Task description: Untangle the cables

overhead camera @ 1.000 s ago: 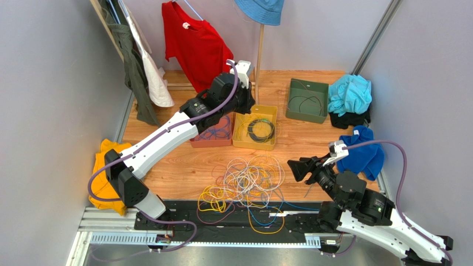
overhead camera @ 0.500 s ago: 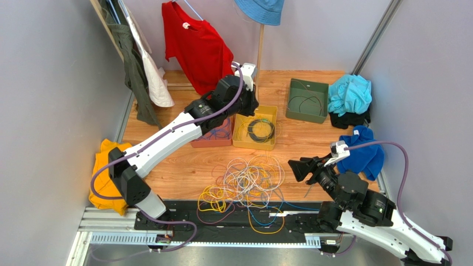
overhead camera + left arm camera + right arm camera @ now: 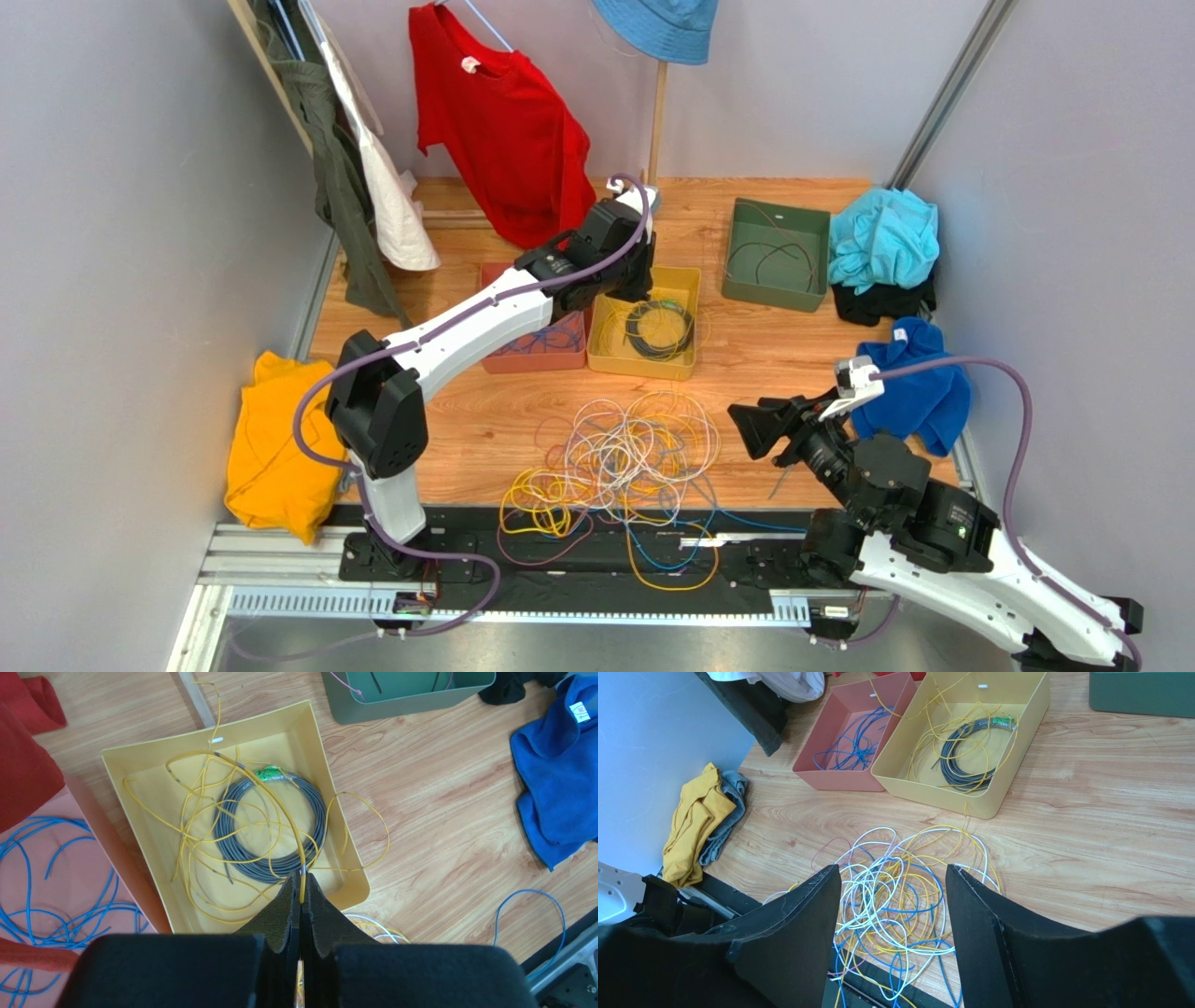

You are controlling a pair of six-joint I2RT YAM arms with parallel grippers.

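A loose tangle of yellow, white-grey and blue cables (image 3: 631, 455) sprawls flat on the near side of the yellow tray (image 3: 351, 882). Inside the tray lies a neat grey coil (image 3: 270, 829) among slack yellow loops. One yellow strand (image 3: 303, 855) rises from it, pinched in the left gripper (image 3: 302, 882).

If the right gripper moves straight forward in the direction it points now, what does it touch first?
Hard to say, but most likely not the tangled cables; the open right gripper points nearly level and would pass over that pile. Depth is hard to judge.
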